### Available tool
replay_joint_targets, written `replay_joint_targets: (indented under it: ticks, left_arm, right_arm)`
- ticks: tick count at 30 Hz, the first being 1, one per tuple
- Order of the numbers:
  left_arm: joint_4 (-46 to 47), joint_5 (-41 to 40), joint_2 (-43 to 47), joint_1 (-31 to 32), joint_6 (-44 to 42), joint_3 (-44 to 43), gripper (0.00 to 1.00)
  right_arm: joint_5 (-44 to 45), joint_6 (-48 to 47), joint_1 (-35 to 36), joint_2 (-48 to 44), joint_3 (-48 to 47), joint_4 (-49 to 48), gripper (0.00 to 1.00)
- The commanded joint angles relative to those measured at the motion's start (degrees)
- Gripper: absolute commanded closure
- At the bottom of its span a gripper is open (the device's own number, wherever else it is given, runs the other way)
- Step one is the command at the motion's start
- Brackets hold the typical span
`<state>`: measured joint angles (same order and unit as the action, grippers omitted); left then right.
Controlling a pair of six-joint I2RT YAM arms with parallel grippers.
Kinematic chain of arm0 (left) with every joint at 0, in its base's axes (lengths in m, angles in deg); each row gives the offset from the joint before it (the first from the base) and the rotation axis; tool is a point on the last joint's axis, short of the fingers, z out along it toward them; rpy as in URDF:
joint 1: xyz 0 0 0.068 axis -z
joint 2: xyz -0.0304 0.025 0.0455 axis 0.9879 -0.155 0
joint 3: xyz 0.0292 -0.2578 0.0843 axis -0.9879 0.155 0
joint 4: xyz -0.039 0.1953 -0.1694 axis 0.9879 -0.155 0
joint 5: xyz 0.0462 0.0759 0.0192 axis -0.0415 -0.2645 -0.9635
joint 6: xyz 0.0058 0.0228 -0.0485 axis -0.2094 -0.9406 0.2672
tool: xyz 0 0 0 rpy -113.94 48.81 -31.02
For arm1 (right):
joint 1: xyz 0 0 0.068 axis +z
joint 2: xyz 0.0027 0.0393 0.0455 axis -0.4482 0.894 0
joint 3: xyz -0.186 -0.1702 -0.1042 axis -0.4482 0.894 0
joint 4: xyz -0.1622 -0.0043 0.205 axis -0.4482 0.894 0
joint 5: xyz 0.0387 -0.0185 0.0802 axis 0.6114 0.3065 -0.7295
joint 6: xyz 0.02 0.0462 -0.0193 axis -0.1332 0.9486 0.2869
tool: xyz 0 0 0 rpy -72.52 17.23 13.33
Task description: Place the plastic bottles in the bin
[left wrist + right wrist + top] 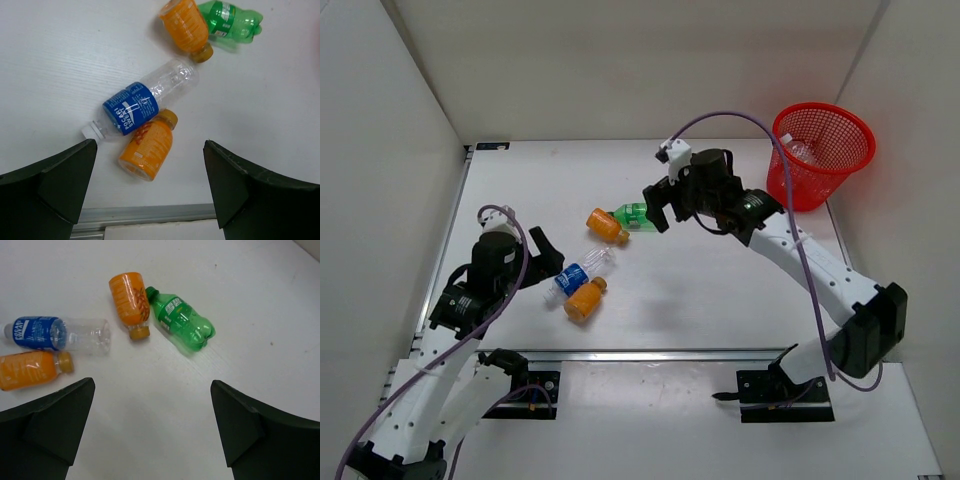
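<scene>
From above, you are seeing the bin [805, 190] sitting far right, holding one clear bottle [803, 150]. On the left wrist, your left gripper [150, 150] is hanging spread and empty over the blue-label bottle [131, 110] and near orange bottle [147, 147]. On the right wrist, your right gripper [152, 385] is gaping wide above the green bottle [181, 321] mid-table.

Orange stubby plastic bottle [186, 25], second orange stubby plastic bottle [147, 147], green plastic bottle [230, 20], blue-labelled clear plastic bottle [145, 102], red lattice plastic bin [835, 170].

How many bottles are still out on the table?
4: an orange bottle beside the green bottle mid-table, the blue-label bottle against a second orange bottle nearer the left arm. Another clear bottle shows inside the bin.
</scene>
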<state>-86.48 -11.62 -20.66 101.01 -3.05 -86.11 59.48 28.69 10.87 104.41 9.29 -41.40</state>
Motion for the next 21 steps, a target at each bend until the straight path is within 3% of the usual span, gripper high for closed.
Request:
replay_joint_targets:
  ticks: [1,8,12,19,21]
  left_arm:
    - [-4.1,-1.7,-1.1,1.1,0.3,-1.6,0.02]
    - [-2.9,1.6,-2.2,-1.0,-0.9,-0.3,0.01]
    - [-2.8,1.5,-3.3,-1.4,-2.3,-0.2,0.01]
    - [1.2,6.1,-5.4,-1.7,-2.6,2.4,0.01]
    - [2.0,6.7,-5.3,-1.7,-2.2,3.0,0.01]
  right_arm:
    - [-1.1,-7.1,0.9,4.9,-3.7,-4.4,0.01]
    - [-1.2,-10.6,-1.7,18.1,-17.1,0.5,0.00]
    - [8.1,-10.3,-2.2,22.5,-21.5,3.4,0.01]
    - [25.8,-8.8,-16.3,19.8,-28.7,5.0,0.04]
    - [26.7,-9.8,-20.5,19.5,-28.5,3.7,0.04]
